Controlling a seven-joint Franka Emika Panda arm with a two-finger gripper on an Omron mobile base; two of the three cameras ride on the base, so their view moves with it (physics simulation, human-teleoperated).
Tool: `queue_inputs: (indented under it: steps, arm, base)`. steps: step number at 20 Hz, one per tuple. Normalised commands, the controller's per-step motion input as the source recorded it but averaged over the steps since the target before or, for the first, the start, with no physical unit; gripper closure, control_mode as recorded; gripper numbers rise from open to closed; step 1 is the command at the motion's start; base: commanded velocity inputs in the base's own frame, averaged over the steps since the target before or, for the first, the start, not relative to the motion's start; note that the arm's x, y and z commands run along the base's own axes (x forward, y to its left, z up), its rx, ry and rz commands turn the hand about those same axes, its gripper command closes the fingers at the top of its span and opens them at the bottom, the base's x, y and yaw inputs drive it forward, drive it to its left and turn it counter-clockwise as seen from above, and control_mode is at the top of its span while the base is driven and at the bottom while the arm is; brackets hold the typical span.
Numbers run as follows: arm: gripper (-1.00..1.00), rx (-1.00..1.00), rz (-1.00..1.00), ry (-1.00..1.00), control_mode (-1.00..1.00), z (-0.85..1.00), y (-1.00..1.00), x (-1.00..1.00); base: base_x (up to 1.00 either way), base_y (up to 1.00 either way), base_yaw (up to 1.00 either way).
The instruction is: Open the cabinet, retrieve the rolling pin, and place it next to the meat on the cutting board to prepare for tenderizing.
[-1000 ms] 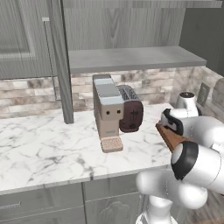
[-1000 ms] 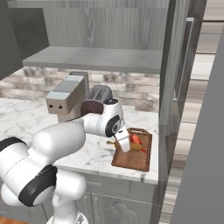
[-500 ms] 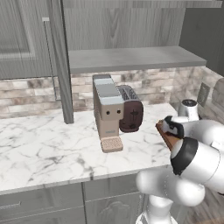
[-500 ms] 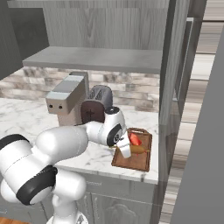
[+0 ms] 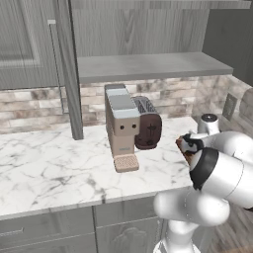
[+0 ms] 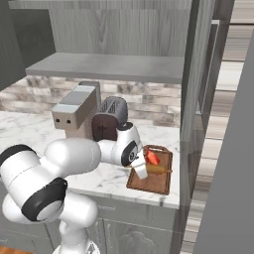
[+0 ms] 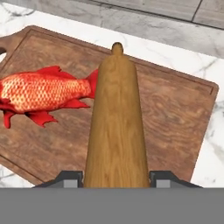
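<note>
The orange-tan wooden rolling pin (image 7: 116, 127) is gripped between half-open jaws; it is held over the reddish-brown wooden cutting board (image 7: 175, 118), beside the red fish-shaped meat (image 7: 43, 92).

You have a glossy white arm (image 6: 74, 156) of bulbous rounded links, with black bands at its joints.

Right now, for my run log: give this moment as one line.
phase: placing | gripper: shut on rolling pin | pin over cutting board, beside meat | cabinet: open
</note>
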Motion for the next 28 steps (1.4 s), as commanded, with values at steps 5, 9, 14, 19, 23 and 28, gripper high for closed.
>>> queue_inputs:
  steps: [5,9,14,19,23,28]
  arm:
    - [1.0,0.0,0.0,0.0,-1.0,-0.2,0.0,0.01]
    - [1.0,0.0,0.0,0.0,-1.0,-0.26,0.0,0.0]
    - [1.0,0.0,0.0,0.0,-1.0,-0.31,0.0,0.0]
    - [-1.0,0.0,0.0,0.02,-1.0,-0.34,0.0,0.0]
    - [-1.0,0.01,0.0,0.0,-1.0,-0.28,-0.07,0.0]
    - [-1.0,0.03,0.0,0.0,-1.0,-0.03,-0.03,-0.13]
  base:
    - [0.0,0.0,0.0]
    - [0.0,0.0,0.0]
    - [0.0,0.0,0.0]
    - [0.0,0.0,0.0]
    - [0.0,0.0,0.0]
    - [0.0,0.0,0.0]
